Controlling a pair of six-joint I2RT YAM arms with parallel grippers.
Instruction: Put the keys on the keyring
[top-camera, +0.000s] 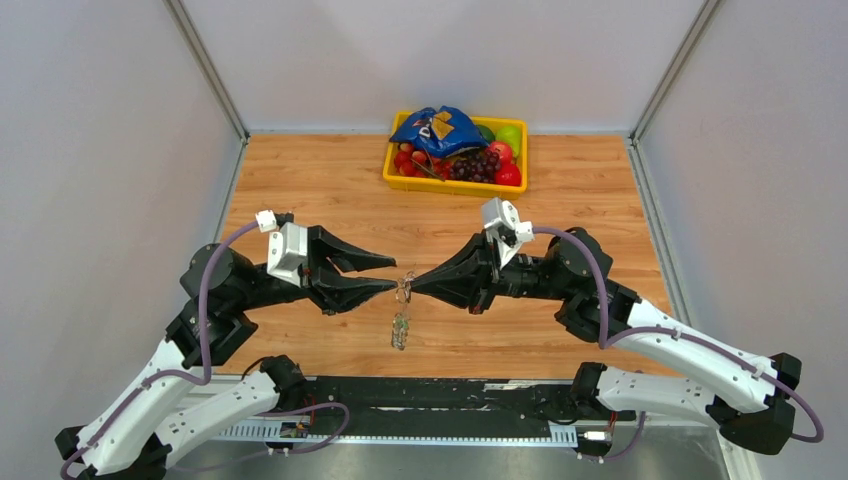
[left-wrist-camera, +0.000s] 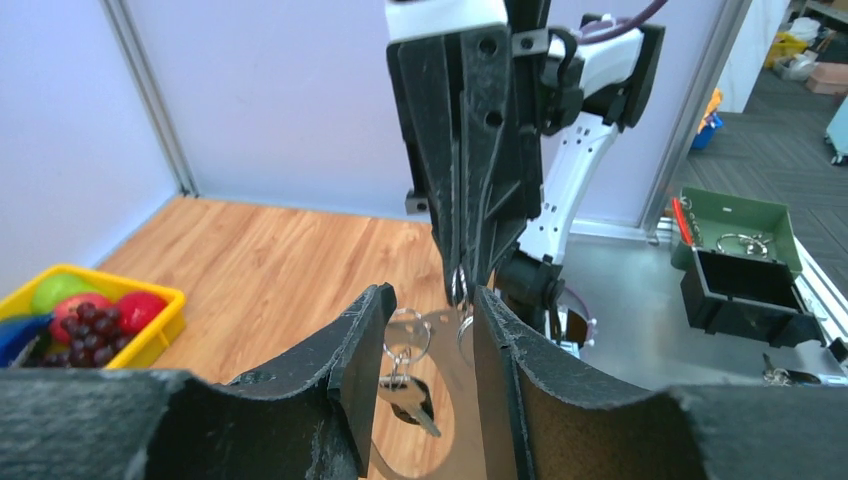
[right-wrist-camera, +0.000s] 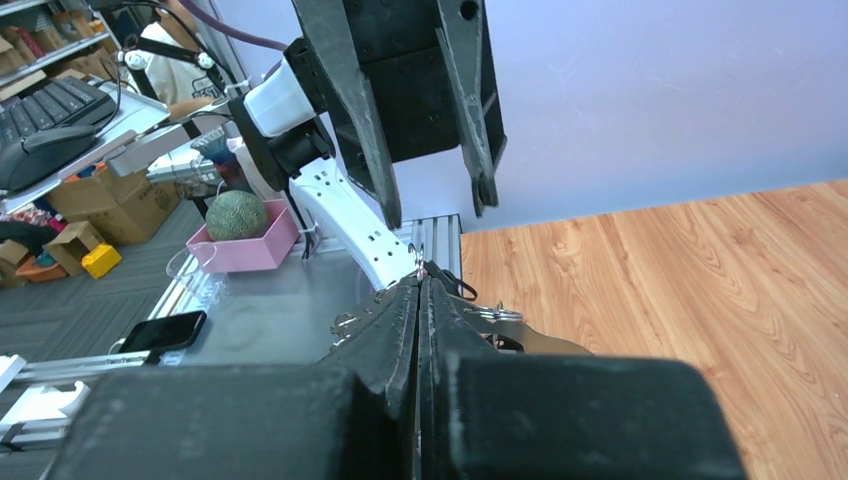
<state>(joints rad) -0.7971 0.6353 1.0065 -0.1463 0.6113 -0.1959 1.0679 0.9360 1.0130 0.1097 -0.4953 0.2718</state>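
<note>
The right gripper is clenched tight on the keyring, holding it up over the middle of the wooden tabletop. The left gripper meets it tip to tip with jaws parted. The ring sits in the gap between its fingers — I can't tell whether either one touches it. Below the ring dangle the keys, strung downward with their long axis close to upright. The nearest one — dark-headed — hangs head up, blade slanting down.
</note>
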